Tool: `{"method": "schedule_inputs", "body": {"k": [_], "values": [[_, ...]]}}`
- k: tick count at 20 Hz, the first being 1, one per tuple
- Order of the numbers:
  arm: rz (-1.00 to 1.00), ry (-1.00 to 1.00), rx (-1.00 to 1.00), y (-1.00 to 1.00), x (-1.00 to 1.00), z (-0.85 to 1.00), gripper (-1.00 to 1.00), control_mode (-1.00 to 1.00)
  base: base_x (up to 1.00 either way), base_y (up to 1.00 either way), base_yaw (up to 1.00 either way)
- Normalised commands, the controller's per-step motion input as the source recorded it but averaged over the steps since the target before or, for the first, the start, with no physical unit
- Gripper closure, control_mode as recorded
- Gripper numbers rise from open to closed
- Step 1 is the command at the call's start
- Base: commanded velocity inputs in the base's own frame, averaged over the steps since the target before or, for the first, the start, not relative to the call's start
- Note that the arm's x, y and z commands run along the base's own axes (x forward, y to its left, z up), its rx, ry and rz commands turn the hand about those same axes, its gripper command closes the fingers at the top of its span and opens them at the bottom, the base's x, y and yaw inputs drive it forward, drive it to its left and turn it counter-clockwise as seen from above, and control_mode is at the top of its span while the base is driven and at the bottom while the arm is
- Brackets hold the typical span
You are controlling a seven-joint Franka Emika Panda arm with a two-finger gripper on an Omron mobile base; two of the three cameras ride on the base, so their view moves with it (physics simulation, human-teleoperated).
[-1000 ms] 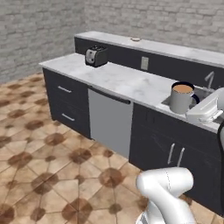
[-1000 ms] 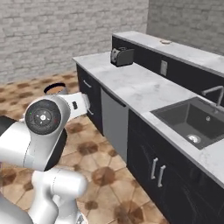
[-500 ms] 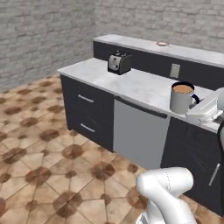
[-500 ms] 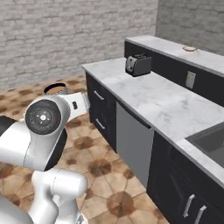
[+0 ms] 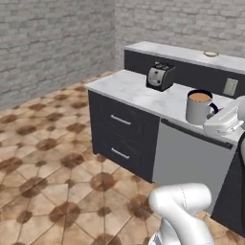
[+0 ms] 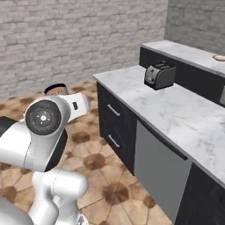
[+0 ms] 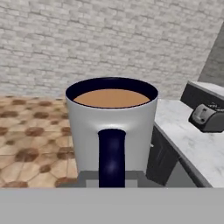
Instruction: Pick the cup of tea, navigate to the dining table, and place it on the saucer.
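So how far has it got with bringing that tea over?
Picked up: the cup of tea is upright in the shut pincer, off the counter, still full of brown liquid. In hand: carrying it past the toaster. Left: reaching the dining table behind and setting the cup on the saucer there.

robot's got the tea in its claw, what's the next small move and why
Probably keep driving toward the dining table with the cup of tea held level. The claw is shut on the cup's handle, the tea sits near the brim, and the saucer lies far off on the raised top behind the toaster.
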Motion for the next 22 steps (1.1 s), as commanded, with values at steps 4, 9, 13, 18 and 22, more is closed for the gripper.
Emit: {"method": "schedule_inputs", "body": {"k": [4,9,13,18,22], "values": [[0.00,0.00,0.00,0.00,0.00,0.00,1.00,1.00,1.00,1.00,-0.08],[0.00,0.00,0.00,0.00,0.00,0.00,1.00,1.00,1.00,1.00,-0.16],[0.00,0.00,0.00,0.00,0.00,0.00,1.00,1.00,1.00,1.00,-0.18],[0.00,0.00,0.00,0.00,0.00,0.00,1.00,1.00,1.00,1.00,-0.25],[0.00,0.00,0.00,0.00,0.00,0.00,1.00,1.00,1.00,1.00,-0.32]]}}
